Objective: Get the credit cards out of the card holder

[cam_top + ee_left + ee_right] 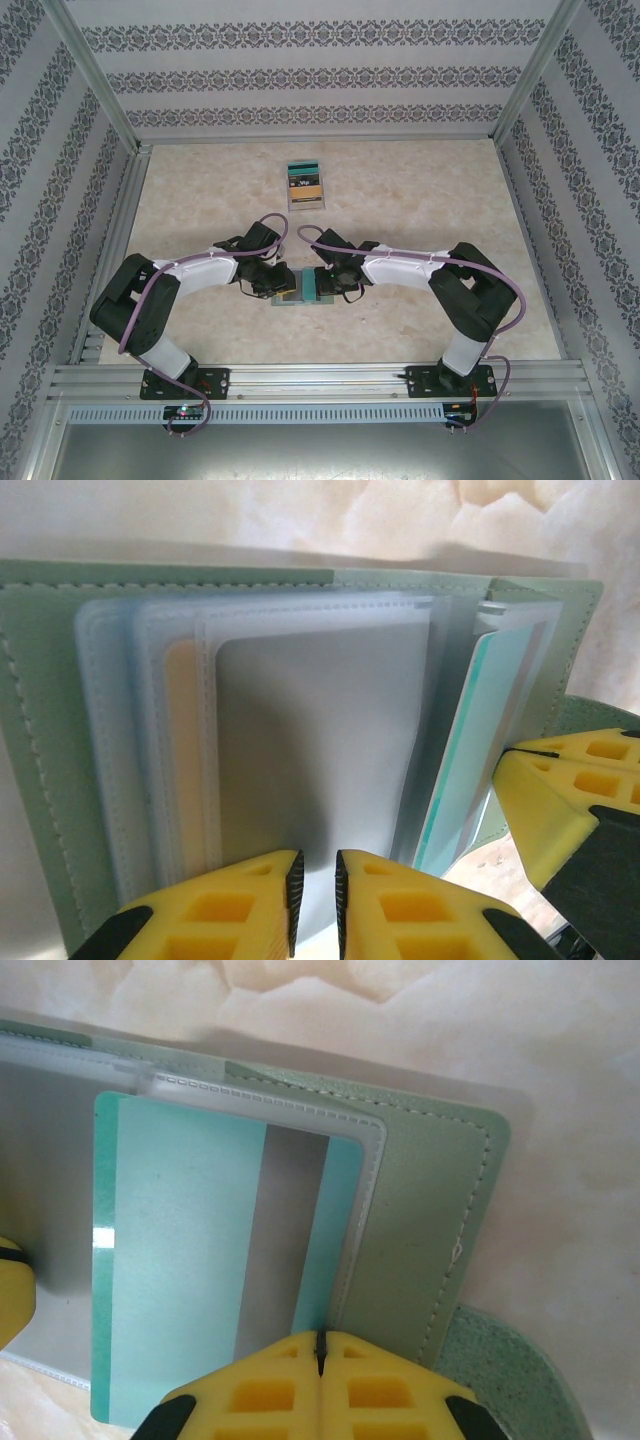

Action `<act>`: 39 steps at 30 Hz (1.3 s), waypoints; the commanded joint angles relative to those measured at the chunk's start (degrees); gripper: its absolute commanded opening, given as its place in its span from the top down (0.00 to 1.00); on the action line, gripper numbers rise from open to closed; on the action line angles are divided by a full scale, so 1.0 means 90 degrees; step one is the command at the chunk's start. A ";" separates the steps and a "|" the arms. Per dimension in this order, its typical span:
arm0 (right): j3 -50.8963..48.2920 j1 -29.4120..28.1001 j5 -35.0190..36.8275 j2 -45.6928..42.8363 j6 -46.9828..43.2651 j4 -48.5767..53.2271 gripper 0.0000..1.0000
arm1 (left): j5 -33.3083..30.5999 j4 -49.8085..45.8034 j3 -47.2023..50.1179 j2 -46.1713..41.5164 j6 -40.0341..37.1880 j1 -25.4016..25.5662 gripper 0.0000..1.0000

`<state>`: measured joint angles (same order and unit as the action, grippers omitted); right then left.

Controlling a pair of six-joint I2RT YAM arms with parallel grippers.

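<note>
Yellow fingers of the right end effector [320, 1345] are closed at the right edge of a teal credit card [180, 1260]. This card sticks out of a clear pocket of the green card holder [420, 1210]. Its long axis points straight at that end effector, but I think a pull left, toward the fold, should free it. On the other panel, the left end effector [315, 880] is at a pocket, partly open. Both meet mid-worktop [450, 220]. Another card [305, 186] lies far behind, and no writing is readable.
</note>
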<state>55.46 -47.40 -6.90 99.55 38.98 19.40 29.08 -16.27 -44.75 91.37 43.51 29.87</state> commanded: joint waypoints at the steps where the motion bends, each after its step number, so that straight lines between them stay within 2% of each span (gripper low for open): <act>1: 0.0070 -0.0066 -0.0075 0.0208 -0.0054 -0.0043 0.93 | -0.0208 -0.0323 0.0060 0.0177 -0.0117 -0.0043 0.79; 8: 0.0018 -0.0046 -0.0054 0.0252 -0.0044 -0.0059 0.93 | -0.0325 -0.0534 -0.0259 -0.0295 -0.0022 -0.0057 0.77; 17: -0.0009 -0.0036 -0.0064 0.0286 -0.0045 -0.0083 0.93 | 0.0113 0.0566 0.0068 -0.0474 0.0444 -0.0047 0.77; 23: -0.0010 -0.0036 -0.0064 0.0279 -0.0044 -0.0090 0.93 | 0.0380 0.0904 0.0106 -0.0112 0.0478 -0.0036 0.79; 39: -0.0020 -0.0010 -0.0064 0.0294 -0.0044 -0.0085 0.93 | 0.0538 0.1110 0.0129 0.0369 0.0459 0.0041 0.80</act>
<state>55.46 -47.40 -7.16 100.07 39.00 17.78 32.84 -8.23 -44.34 93.51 47.03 29.93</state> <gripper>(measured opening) 0.068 0.207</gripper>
